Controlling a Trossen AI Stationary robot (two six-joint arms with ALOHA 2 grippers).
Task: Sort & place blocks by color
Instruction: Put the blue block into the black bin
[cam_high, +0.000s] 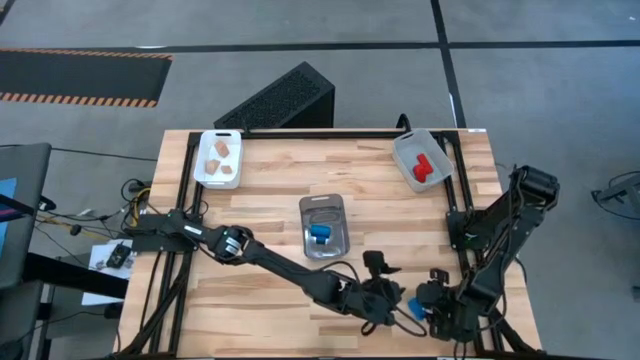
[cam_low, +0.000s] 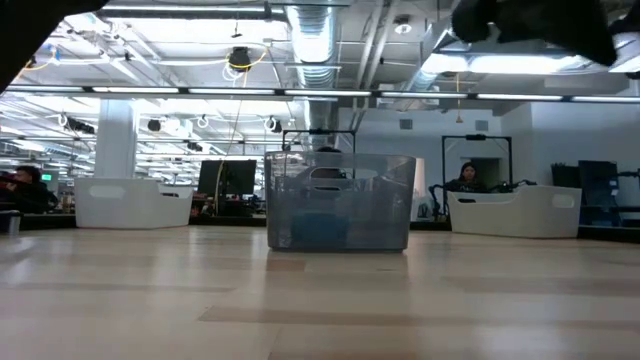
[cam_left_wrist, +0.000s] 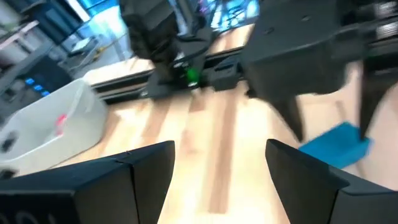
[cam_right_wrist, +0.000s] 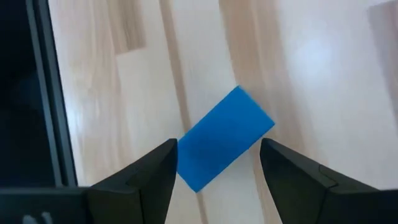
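A blue block (cam_right_wrist: 224, 138) lies flat on the table near its near edge (cam_high: 414, 306). My right gripper (cam_right_wrist: 217, 149) hangs over it, open, with one finger on each side of the block and its lower corner close to one finger. My left gripper (cam_left_wrist: 221, 149) is open just left of it (cam_high: 392, 300), high over bare wood, and sees the right gripper (cam_left_wrist: 329, 124) straddling the block (cam_left_wrist: 339, 146). Another blue block (cam_high: 320, 236) sits in the clear tray (cam_high: 323, 212). Wood blocks (cam_high: 221, 157) lie in the white tray (cam_high: 205, 170), a red block (cam_high: 424, 168) in the grey tray (cam_high: 405, 150).
The clear tray (cam_low: 340, 200) stands mid-table, and the white tray and grey tray sit at the far corners. Both arms crowd the near right part of the table. The right arm's base (cam_left_wrist: 186, 74) stands at the right edge. Bare wood lies on the near left.
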